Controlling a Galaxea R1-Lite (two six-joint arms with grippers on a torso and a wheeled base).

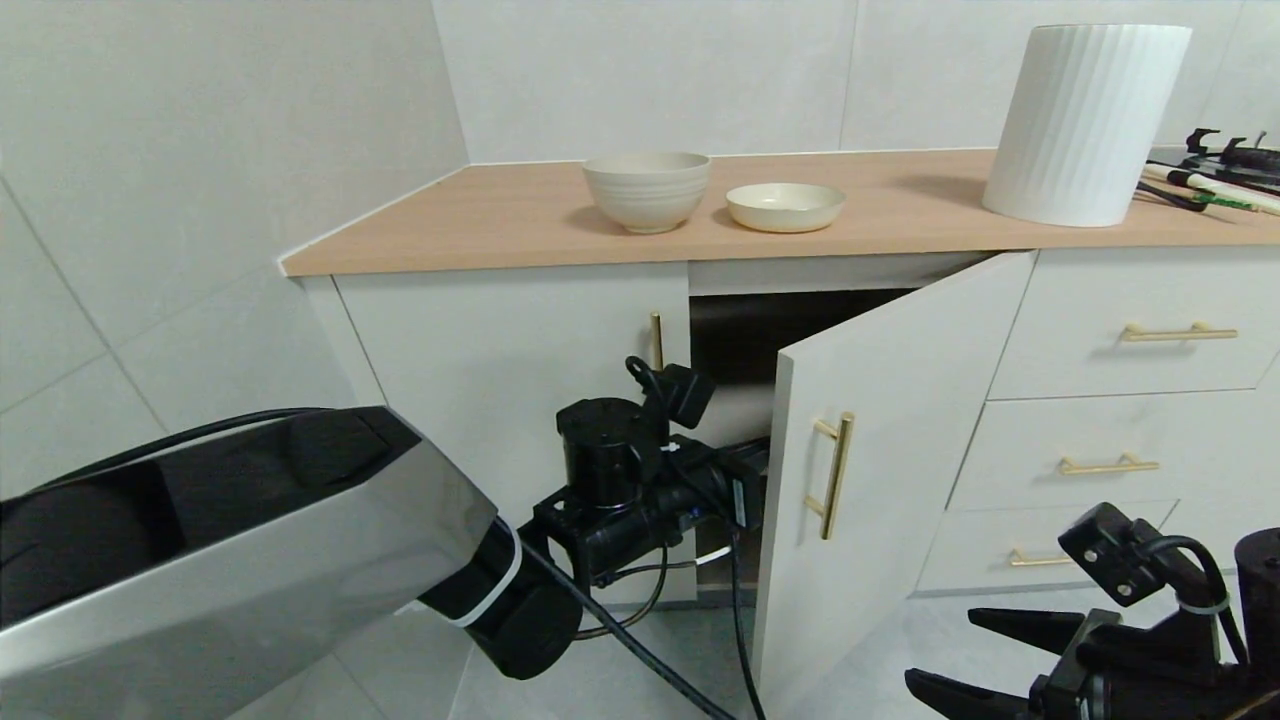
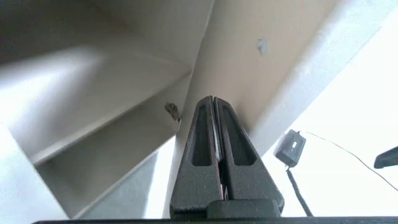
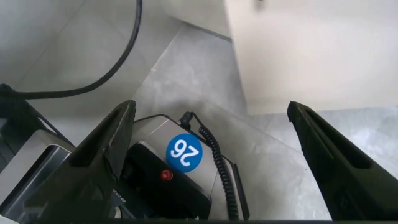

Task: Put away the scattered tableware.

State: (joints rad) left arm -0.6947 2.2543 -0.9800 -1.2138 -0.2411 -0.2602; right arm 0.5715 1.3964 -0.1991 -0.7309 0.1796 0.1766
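Head view: a bowl (image 1: 646, 190) and a dish (image 1: 785, 206) sit side by side on the desk (image 1: 480, 225), above an open cupboard door (image 1: 880, 450). Left wrist view: the left gripper (image 2: 213, 101) has its fingers clenched together at the cupboard opening. Right wrist view: the right gripper (image 3: 210, 109) has its fingers released, spread wide above the floor.

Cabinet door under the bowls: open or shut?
Open. The cabinet door stands swung outward, exposing the dark interior beside it; the left gripper, shut, sits at its inner side.
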